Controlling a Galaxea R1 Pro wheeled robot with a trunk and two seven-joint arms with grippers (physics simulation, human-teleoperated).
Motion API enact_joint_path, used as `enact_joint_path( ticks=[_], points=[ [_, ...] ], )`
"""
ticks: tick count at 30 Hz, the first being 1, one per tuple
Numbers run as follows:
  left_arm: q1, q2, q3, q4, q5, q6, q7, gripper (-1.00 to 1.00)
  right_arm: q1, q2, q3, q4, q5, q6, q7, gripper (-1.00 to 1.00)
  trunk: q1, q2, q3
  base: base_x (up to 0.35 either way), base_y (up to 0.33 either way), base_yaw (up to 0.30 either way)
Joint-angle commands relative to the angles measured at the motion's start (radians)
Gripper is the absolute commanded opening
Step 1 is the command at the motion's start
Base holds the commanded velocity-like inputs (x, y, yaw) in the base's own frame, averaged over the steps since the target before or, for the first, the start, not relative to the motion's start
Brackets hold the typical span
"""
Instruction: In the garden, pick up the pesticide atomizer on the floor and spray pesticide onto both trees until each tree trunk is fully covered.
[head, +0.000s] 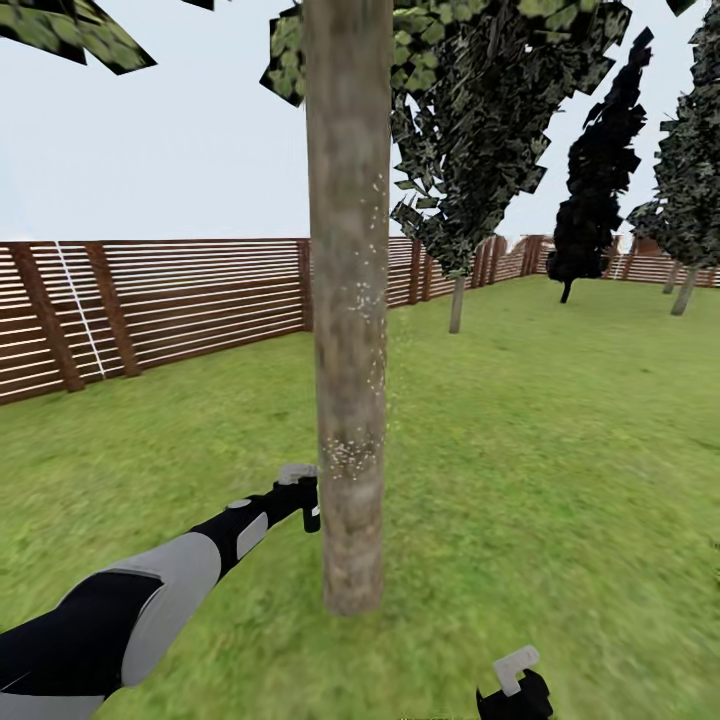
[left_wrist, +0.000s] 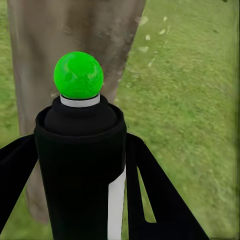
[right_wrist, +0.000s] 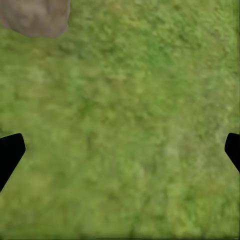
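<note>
The left gripper (left_wrist: 80, 165) has its jaws clamped on the atomizer (left_wrist: 80, 145), nozzle just beside the near trunk (head: 348, 300). Pesticide (head: 352, 452) dots only part of the bark; spraying from one spot risks gaps in coverage. The bottle's fill can't be seen. The right gripper (right_wrist: 120, 150) hangs spread wide and empty over the lawn (head: 560, 450).

L arm stretched fwd, left end effector (left_wrist: 82, 165) clamped, right end effector (right_wrist: 120, 150) spread wide

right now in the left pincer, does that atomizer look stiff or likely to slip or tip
Probably stiff: the pesticide atomizer keeps a straight dark bottle shape between the left pincer fingers. It is likely light, being small beside the tree trunk. Its smooth round body might twist or slip if the grip loosens.
</note>
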Motion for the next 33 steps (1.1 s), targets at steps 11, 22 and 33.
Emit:
enact_joint_path(
  ticks=[11, 22, 33],
  points=[
    [0.0, -0.002, -0.001, -0.011, 0.002, 0.002, 0.003, -1.0, 0.0, -0.003, 0.002, -0.003, 0.003, 0.0, -0.001, 1.0, 0.0, 0.0, 0.0, 0.0, 0.177, -0.116],
    [0.0, 0.093, -0.005, -0.3, 0.001, 0.341, 0.007, -1.0, 0.0, -0.032, 0.0, -0.002, 0.003, 0.0, -0.002, 1.0, 0.0, 0.0, 0.0, 0.0, 0.0, 0.0],
    [-0.001, 0.095, 0.011, -0.531, 0.007, 0.606, 0.164, -1.0, 0.0, -0.031, 0.001, -0.002, 0.003, 0.0, 0.0, 1.0, 0.0, 0.0, 0.0, 0.0, 0.0, 0.0]
  ],
)
